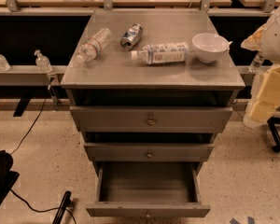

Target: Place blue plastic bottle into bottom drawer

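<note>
The blue bottle is seen lying on its side on the table, right of the middle, with its white cap turned toward the left edge. Its base is just beside a white bowl, which is set near the right edge. A crushed can is found behind the bottle's cap end, toward the back edge and apart from it. A clear bottle is laid slantwise near the left edge, its cap pointed toward the front left corner.

Below the table's front edge, the bottom drawer is pulled well out, and nothing is seen inside it. The two drawers above it are pushed much further in.

The gripper is held off the table's front right corner, beyond the right edge and clear of everything on the table. It is open.
</note>
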`<state>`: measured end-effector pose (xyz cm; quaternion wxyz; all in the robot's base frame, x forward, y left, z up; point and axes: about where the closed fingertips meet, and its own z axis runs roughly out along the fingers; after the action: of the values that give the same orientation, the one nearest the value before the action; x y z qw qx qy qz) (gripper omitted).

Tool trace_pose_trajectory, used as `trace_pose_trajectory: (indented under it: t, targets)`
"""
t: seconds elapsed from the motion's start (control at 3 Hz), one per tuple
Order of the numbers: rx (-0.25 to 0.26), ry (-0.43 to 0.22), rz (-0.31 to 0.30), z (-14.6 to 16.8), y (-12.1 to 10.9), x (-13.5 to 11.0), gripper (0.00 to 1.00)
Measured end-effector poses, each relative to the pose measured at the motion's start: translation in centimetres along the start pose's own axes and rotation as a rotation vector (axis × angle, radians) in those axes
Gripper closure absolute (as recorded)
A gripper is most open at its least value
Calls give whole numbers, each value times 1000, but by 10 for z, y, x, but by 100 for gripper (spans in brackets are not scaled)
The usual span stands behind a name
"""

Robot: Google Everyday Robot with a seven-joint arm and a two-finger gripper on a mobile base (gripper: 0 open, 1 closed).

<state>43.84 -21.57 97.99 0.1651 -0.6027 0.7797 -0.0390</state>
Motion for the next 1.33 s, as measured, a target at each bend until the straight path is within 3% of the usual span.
trace_pose_trajectory:
  t: [0.33, 0.67, 1.0, 1.33]
  targets:
    - [0, 0, 0, 0, 0, 0, 0]
    - [28, -10, -50, 5, -17, -8, 0]
    - [66, -15, -123, 18, -53, -20, 0]
    - [89, -26, -236, 42, -114, -58, 0]
